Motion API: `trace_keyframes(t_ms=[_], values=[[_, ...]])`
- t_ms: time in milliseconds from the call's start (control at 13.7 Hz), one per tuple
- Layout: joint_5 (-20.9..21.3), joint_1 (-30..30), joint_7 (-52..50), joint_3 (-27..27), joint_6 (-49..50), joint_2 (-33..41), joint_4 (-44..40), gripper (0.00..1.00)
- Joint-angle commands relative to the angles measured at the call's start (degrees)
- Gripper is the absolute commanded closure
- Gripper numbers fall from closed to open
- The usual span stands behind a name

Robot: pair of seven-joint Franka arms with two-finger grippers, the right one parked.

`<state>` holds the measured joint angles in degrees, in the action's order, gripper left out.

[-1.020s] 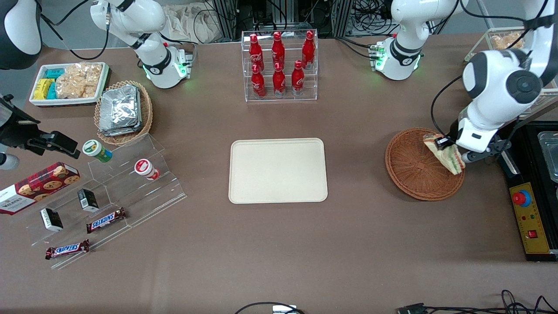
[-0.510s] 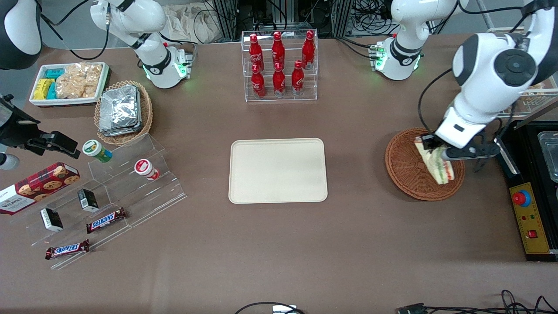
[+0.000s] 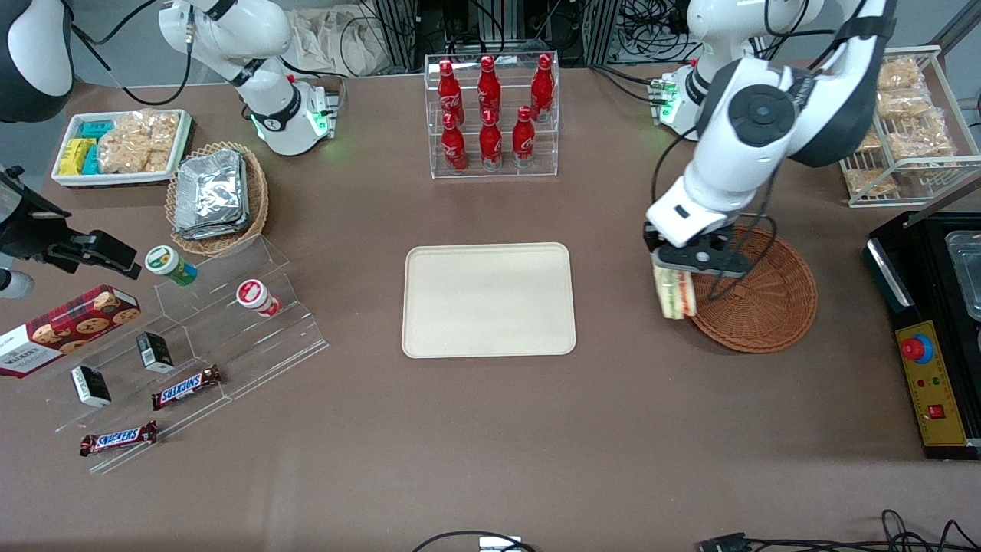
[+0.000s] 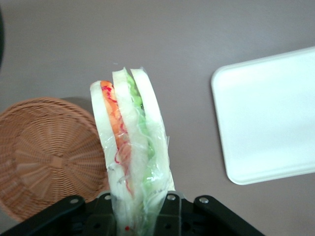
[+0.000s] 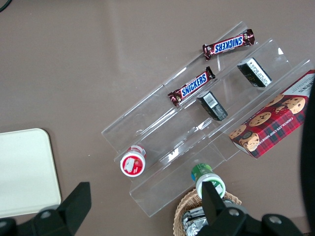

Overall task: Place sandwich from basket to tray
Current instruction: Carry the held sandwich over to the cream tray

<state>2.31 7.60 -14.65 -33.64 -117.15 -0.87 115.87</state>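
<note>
A brown tabletop [image 3: 490,429] fills the frame, cables and rack legs crowding the top edge. Centre frame sits the cream tray [image 3: 489,300], flat and bare. To its right in the front view, the brown wicker basket [image 3: 766,307] rests on the table, and right at that basket's tray-side rim hangs the gripper [image 3: 674,264], clamped on the top of the sandwich [image 3: 674,292]. The wedge dangles in the air, straddling the basket's edge, between basket and tray and touching neither.

From the wrist camera the sandwich [image 4: 132,147] stands on end in its clear wrap, orange-red filling on one face, green on the other, its upper end pinched between the black fingers [image 4: 167,209]. Below it lie the basket [image 4: 49,157] and a rounded corner of the tray [image 4: 268,118], bare table between them.

Upper centre, a clear rack of red bottles [image 3: 490,115]. Upper left, a lighter wicker basket of foil packets [image 3: 216,195] and a white snack tray [image 3: 123,146]. Lower left, a clear stepped stand [image 3: 199,337] with chocolate bars [image 3: 186,387].
</note>
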Motion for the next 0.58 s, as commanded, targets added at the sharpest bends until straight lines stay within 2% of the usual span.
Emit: trace_keyframes(t_ms=[0,146,510], values=[[0.8,0.2,-4.6,-4.7,1.0,-6.1,-4.6,0.82],[1.5,-2.4,-8.2,-6.3,0.8,-8.3,-5.6,0.82],[10.0,-10.7,-17.2,-6.4,-3.2,-15.8,-5.5,0.82]])
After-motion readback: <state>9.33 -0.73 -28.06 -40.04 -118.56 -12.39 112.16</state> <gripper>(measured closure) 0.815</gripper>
